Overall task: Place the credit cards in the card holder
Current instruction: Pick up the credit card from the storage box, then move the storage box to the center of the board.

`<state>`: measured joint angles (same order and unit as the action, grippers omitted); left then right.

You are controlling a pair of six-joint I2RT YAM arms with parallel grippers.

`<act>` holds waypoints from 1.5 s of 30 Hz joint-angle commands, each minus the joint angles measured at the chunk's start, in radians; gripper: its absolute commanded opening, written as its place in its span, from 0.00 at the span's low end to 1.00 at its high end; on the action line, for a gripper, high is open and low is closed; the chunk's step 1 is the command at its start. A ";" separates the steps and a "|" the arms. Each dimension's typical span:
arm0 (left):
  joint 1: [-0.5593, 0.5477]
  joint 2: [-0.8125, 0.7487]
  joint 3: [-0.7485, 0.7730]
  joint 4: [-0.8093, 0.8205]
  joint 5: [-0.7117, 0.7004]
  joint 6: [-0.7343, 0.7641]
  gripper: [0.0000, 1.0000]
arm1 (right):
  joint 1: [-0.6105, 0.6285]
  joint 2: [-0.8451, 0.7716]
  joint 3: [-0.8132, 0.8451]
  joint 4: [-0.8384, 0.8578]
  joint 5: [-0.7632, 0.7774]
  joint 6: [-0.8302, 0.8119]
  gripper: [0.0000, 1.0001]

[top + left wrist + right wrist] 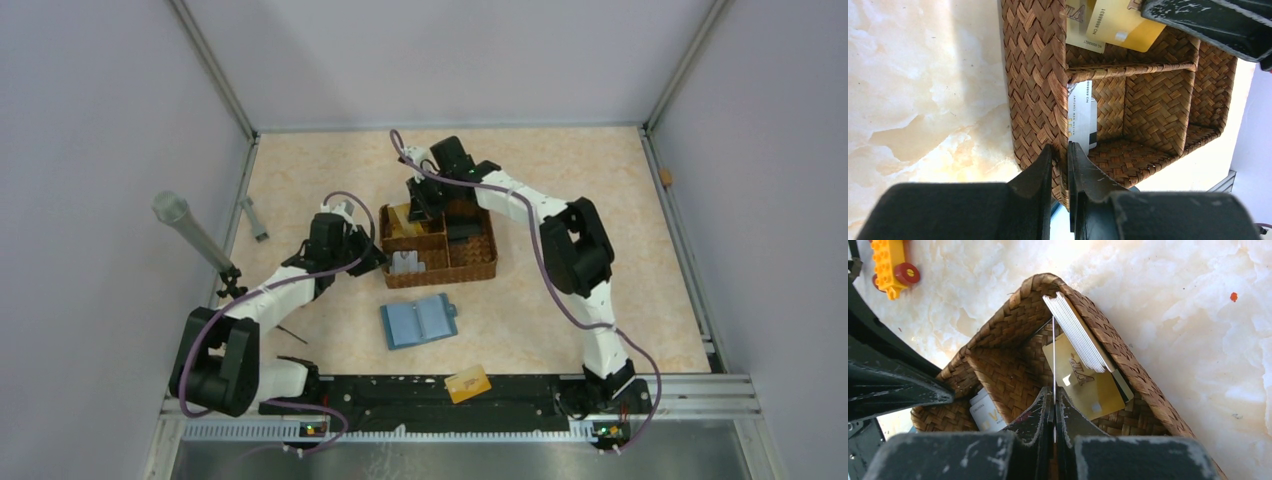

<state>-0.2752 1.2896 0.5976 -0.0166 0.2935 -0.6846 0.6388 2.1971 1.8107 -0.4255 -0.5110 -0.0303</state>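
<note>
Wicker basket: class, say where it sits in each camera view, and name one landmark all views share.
Top external: wicker basket at centre.
Left wrist: basket fills middle and right.
Right wrist: basket across the centre and bottom.
Shared landmark: the white card standing in one compartment.

Bright, even light; soft shadows, mild glare.

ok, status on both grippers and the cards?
Left gripper clamped on basket wall. Right gripper shut on one card, edge-on, inside basket. Card holder open on table, nothing blocking it.
</note>
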 commanded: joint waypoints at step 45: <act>-0.036 -0.532 -0.298 -0.184 0.106 -0.157 0.81 | 0.065 -0.800 -0.937 0.417 -0.165 0.682 0.00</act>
<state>-0.3008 0.7753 0.3386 -0.2192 0.3450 -0.7734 0.6537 1.4422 0.9356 -0.1436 -0.6304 0.5030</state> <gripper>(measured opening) 0.807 0.012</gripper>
